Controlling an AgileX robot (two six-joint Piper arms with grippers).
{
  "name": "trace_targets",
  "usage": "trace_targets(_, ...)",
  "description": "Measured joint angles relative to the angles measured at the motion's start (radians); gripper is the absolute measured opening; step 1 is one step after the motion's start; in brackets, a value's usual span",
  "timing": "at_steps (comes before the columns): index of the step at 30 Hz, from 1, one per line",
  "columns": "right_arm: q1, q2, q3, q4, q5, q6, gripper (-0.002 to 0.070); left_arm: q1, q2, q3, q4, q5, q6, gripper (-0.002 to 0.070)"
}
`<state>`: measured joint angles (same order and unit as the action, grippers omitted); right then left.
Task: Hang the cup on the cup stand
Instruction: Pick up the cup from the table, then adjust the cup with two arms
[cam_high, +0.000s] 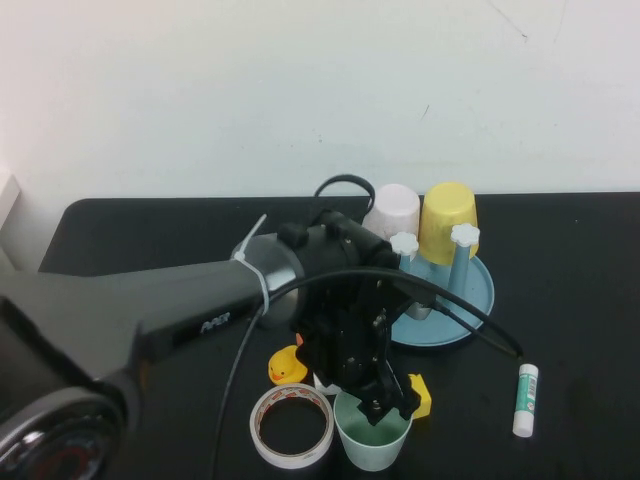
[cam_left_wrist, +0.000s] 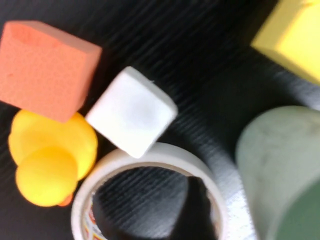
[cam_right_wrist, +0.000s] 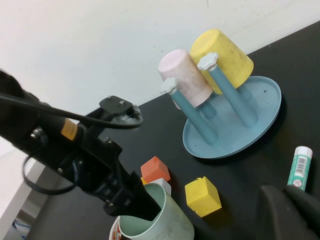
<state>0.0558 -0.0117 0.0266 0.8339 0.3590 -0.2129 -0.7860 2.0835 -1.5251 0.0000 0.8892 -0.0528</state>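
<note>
We find the pale mint-green tapered plastic cup (cam_high: 372, 440) standing upright, mouth up, on the black table (cam_high: 580, 300) near its front edge, just beside a white roll of tape (cam_high: 291, 426). Close around it lie a yellow rubber duck (cam_high: 287, 366), a small yellow foam block (cam_high: 420, 395), and, seen from the wrists, an orange block (cam_right_wrist: 155, 169) and a white cube (cam_left_wrist: 131, 112). The left gripper (cam_high: 385, 400) hangs right over the cup's rim with one finger reaching inside the mouth and its fingers spread apart, gripping nothing yet. We judge this to be the grasping step: next the fingers must close on the cup wall, lift it and turn it mouth down. The round light-blue cup stand (cam_high: 470, 300) sits further back, with a yellow cup (cam_high: 448, 222) and a pinkish-white cup (cam_high: 392, 212) already on posts; two white-capped posts look free. The right gripper (cam_right_wrist: 287, 212) waits clenched and empty well above the table.
</note>
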Motion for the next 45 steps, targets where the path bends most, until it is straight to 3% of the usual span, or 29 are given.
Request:
trace_targets(4,0.000,0.000,0.000,0.002,0.000,-0.004,-0.0001,0.000,0.020,-0.002,0.020,-0.004,-0.022,0.0395)
trace_targets(8,0.000,0.000,0.000,0.002,0.000,-0.006,-0.0001,0.000,0.025,-0.002,0.033,-0.019,-0.024,0.0127)
trace_targets(11,0.000,0.000,0.000,0.002,0.001,-0.006,-0.0001,0.000,0.025,-0.002,0.040,-0.029,-0.009,0.0035)
trace_targets(19,0.000,0.000,0.000,0.003,0.005,-0.006,-0.0001,0.000,-0.034,-0.002,0.039,-0.013,0.047,0.0007)
trace_targets(28,0.000,0.000,0.000,0.008,0.012,-0.006,-0.0001,-0.021,-0.463,0.200,0.038,-0.118,0.074,0.0006)
trace_targets(39,0.000,0.000,0.000,0.037,0.047,-0.006,-0.0001,-0.040,-1.023,0.733,0.050,-0.558,0.065,0.0006)
trace_targets(45,0.000,0.000,0.000,0.128,0.053,-0.092,-0.0001,-0.030,-1.221,0.932,0.198,-0.848,0.053,0.0006)
